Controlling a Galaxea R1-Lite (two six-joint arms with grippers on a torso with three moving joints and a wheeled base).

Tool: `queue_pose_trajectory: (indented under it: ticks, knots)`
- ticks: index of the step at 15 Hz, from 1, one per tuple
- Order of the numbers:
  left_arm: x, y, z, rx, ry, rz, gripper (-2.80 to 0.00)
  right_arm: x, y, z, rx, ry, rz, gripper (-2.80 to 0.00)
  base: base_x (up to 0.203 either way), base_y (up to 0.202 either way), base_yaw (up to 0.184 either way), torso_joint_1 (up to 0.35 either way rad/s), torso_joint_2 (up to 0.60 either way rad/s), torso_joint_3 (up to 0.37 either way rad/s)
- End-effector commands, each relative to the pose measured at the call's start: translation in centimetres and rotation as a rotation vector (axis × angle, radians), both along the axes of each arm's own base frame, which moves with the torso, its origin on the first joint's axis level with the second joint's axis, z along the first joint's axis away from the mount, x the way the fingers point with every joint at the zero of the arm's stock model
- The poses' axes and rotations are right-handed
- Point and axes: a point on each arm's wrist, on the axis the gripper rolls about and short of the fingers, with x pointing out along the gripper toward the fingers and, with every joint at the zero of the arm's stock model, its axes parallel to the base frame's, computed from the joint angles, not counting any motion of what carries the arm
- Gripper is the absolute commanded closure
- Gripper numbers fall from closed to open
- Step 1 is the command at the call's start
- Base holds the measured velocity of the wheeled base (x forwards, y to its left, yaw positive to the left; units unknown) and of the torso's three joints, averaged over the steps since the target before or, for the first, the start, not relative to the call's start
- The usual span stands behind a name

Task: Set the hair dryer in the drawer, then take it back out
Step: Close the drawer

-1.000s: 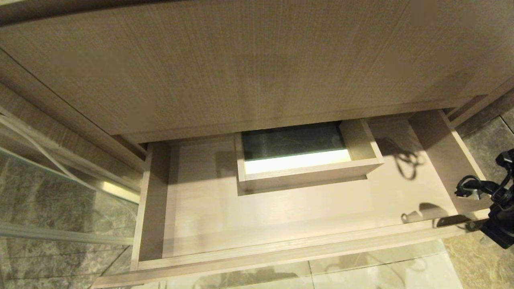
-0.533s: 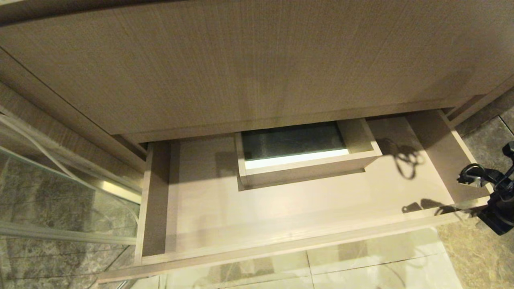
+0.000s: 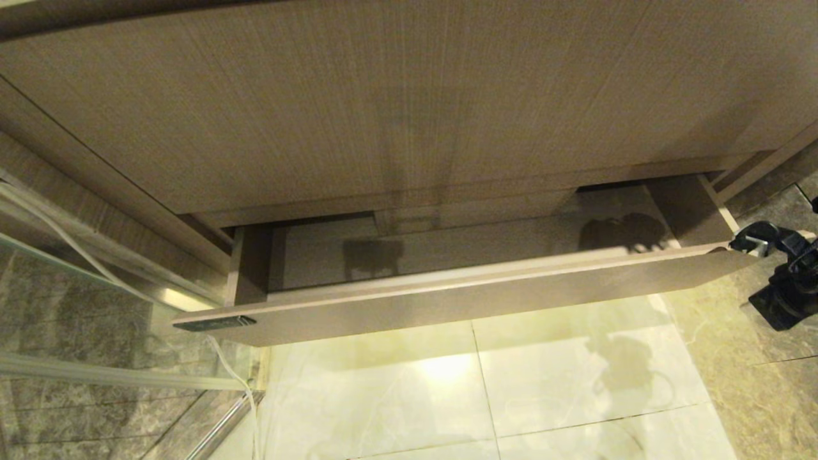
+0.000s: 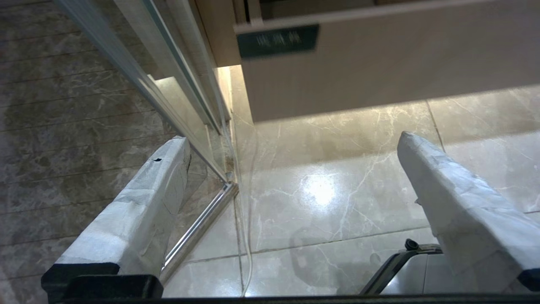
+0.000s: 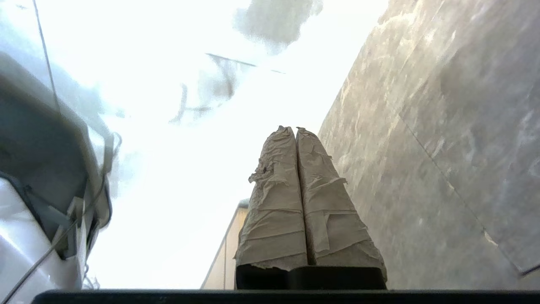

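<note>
The drawer [image 3: 479, 297] stands partly open below the tall wood-grain panel [image 3: 383, 102]. Only a narrow strip of its bare floor [image 3: 460, 252] shows. Its flat front carries a small dark label [image 3: 214, 324] at the left end. My right gripper [image 3: 746, 243] is at the right end of the drawer front; in the right wrist view its taped fingers [image 5: 274, 190] are pressed together, shut on nothing. The left gripper [image 4: 292, 138] hangs open over the floor, below the drawer front [image 4: 400, 55] and its label [image 4: 276, 40]. The hair dryer is out of view.
A glass door [image 3: 77, 319] with a metal rail [image 3: 220, 428] stands at the left, and a thin white cord [image 3: 252, 396] runs down beside it. Pale marble floor tiles [image 3: 511, 383] lie in front of the drawer. Darker stone tiles [image 3: 760, 383] lie at the right.
The drawer has slid most of the way in under the panel, hiding its boxed cutout. My right gripper has moved in with the drawer front's right end.
</note>
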Motion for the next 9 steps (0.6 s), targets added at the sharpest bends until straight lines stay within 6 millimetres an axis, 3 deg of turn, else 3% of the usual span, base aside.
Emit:
queue_pose_trajectory:
  ticks: [1,3,7,9]
  knots:
    - [0.0,0.0,0.0,0.000,0.001,0.000,-2.80,1.2,0.0,2.4,-0.057,-0.210,0.046,0.00,0.000,0.000,0.000,0.000,0.00,0.000]
    - [0.0,0.0,0.0,0.000,0.001,0.000,-2.80,1.8,0.4,4.2,-0.080,-0.357,0.100,0.00,0.000,0.000,0.000,0.000,0.00,0.000]
    - [0.0,0.0,0.0,0.000,0.001,0.000,-2.80,1.8,0.5,4.4,-0.079,-0.376,0.117,0.00,0.000,0.000,0.000,0.000,0.00,0.000]
    - [0.0,0.0,0.0,0.000,0.001,0.000,-2.80,1.6,1.2,6.3,-0.107,-0.536,0.203,0.00,0.000,0.000,0.000,0.000,0.00,0.000]
